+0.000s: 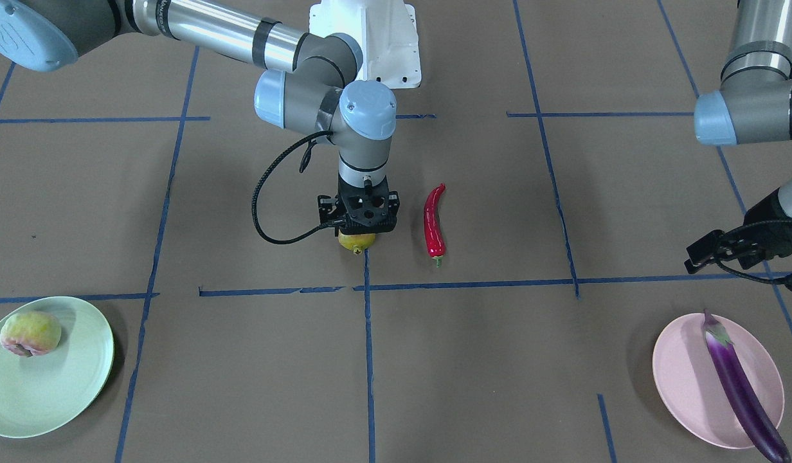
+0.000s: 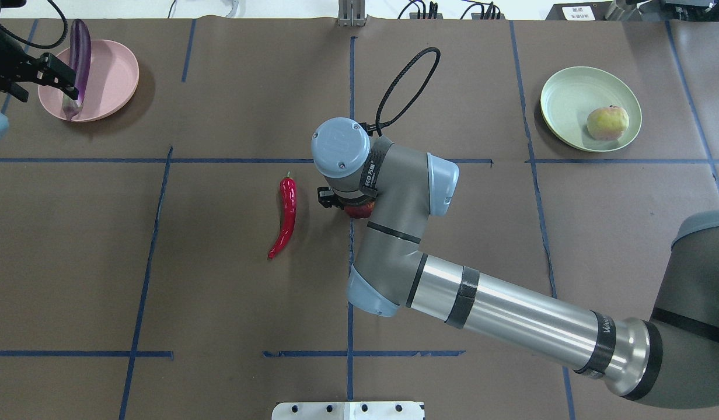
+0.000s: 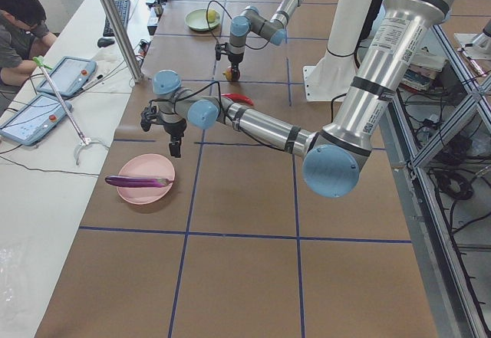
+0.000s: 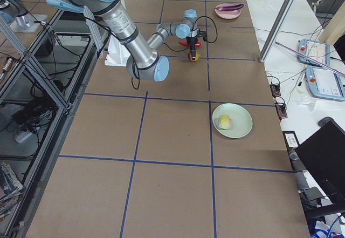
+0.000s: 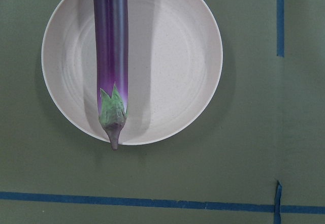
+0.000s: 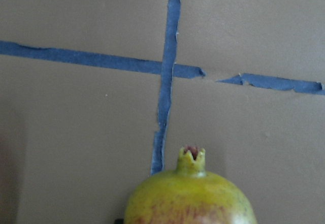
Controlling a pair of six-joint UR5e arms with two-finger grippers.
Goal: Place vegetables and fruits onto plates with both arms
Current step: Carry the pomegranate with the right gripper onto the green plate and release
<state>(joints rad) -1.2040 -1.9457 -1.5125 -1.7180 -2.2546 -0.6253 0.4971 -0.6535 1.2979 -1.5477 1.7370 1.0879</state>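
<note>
My right gripper stands straight down over the red-and-yellow pomegranate at the table's middle. It is open, but I cannot tell whether it is starting to close. The right wrist view shows the pomegranate's crown close up. The red chili pepper lies beside it on the table. The pale green, pink-blushed fruit sits on the mint green plate. The purple eggplant lies across the pink plate. My left gripper hovers by that plate, open and empty.
Blue tape lines divide the brown table into squares. The white base block stands at the robot's edge. In the exterior left view an operator sits with tablets at a side desk, behind a metal post.
</note>
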